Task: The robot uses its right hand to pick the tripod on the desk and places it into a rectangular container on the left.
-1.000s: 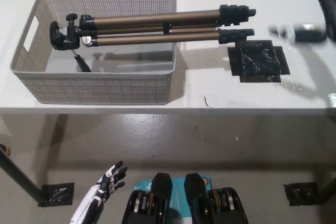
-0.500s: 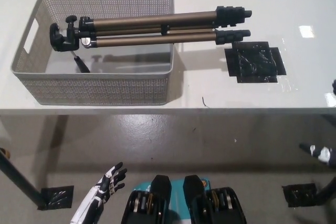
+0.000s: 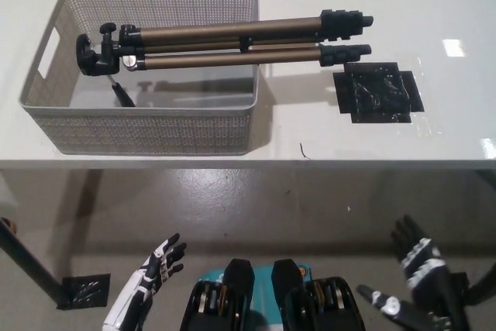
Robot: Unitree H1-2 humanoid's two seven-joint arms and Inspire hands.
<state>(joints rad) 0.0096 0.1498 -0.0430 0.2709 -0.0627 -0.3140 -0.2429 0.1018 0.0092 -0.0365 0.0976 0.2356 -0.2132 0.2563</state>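
The tripod (image 3: 232,43) lies across the grey mesh rectangular container (image 3: 147,125) at the table's left. Its black head end sits inside the container, and its bronze legs rest on the right rim with the black feet sticking out over the table. My black right hand (image 3: 418,284) hangs low at the bottom right, below the table edge, open with fingers spread and holding nothing. My white left hand (image 3: 151,281) rests at the lower left, also open.
A patch of black tape (image 3: 377,92) is stuck on the white table (image 3: 364,141) just right of the tripod's feet. More black tape marks (image 3: 84,288) lie on the grey floor near the table legs.
My right arm has dropped from above the table's far right, past the table edge, down to the bottom right of the picture. The tripod stays in the container.
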